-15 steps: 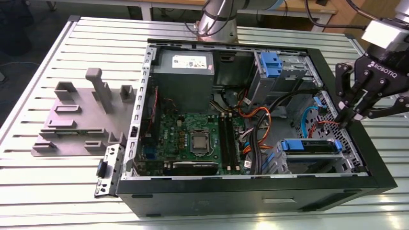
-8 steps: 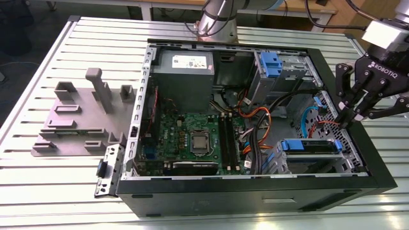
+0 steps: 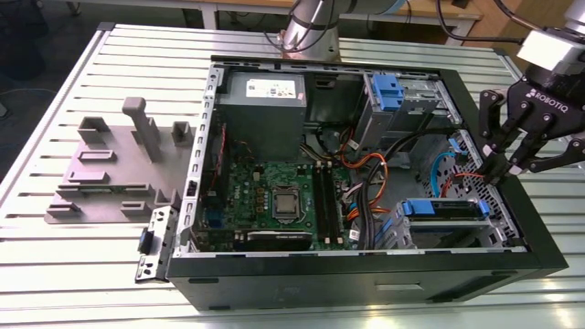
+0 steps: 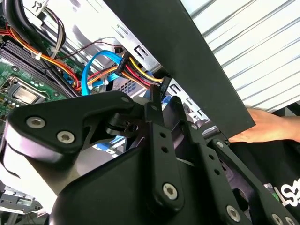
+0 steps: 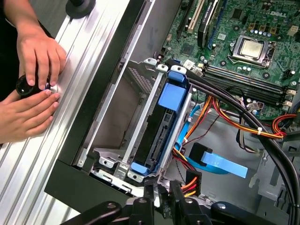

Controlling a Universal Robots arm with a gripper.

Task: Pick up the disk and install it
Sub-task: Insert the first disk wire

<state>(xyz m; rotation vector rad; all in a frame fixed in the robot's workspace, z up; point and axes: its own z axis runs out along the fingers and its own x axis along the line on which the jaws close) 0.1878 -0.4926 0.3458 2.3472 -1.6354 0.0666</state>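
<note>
Slatted table [image 3: 73,274]; open computer case [image 3: 366,271]; disk [image 5: 161,126] seated in bay.

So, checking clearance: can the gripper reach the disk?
Probably yes: the gripper hangs over the case wall close to the disk, whose blue top edge lies uncovered; the cables run beside it, not across.

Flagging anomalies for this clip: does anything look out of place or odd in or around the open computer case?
Yes: a person's hands rest on the slatted table right beside the computer case, pressing a small black object, near the gripper. Nothing looks damaged.
</note>
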